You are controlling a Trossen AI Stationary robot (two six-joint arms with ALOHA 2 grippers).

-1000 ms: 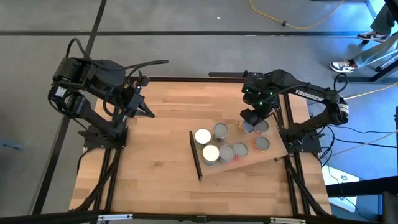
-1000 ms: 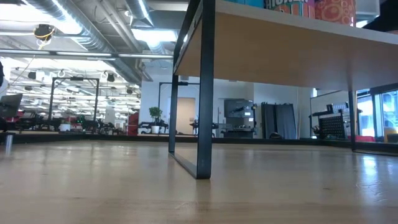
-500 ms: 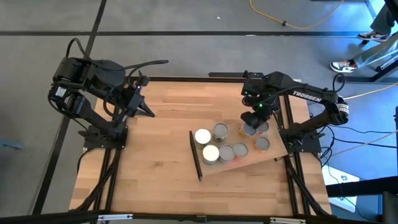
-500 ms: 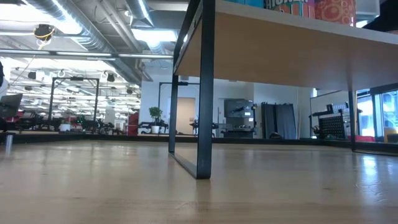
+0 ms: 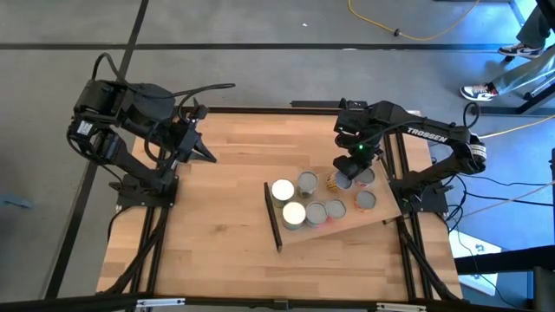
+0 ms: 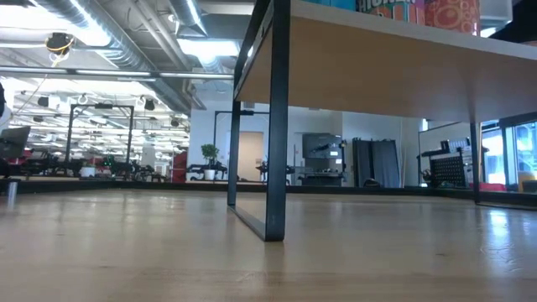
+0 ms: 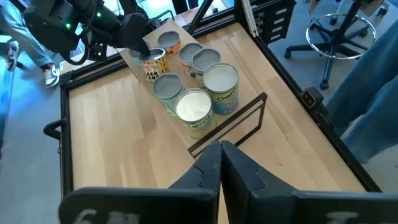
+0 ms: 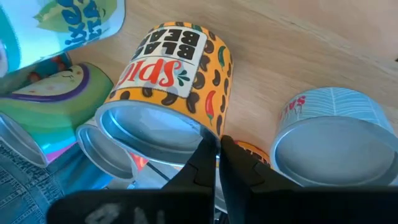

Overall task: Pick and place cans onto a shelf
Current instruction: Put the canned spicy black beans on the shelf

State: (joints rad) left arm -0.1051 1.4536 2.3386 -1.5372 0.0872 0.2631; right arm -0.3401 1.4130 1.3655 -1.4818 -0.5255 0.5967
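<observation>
Worktop (image 5: 225, 173) of pale wood in a black frame carries the shelf (image 5: 334, 228), which sits slanted toward the right side with its dark strip (image 5: 272, 217) at the left end. From table height I see the shelf raised on a thin dark leg (image 6: 277, 126). Beyond it is a long hall with ceiling ducts (image 6: 126, 42) and a potted plant (image 6: 209, 153). All the cans (image 5: 314, 212) are clustered on the shelf, two white-topped ones (image 5: 283, 189) nearest the strip. My right arm (image 5: 416, 139) reaches over the far side of the cluster. The right jaws are almost closed with their tips at the rim of an orange can (image 5: 336, 180); I cannot tell whether they nip it. My left arm (image 5: 130, 121) waits at the far left corner, left jaws clenched on nothing. Grey floor (image 5: 260, 52) surrounds the rig, with a yellow cable (image 5: 416, 35) and a person's shoe (image 5: 475, 90) far right.
</observation>
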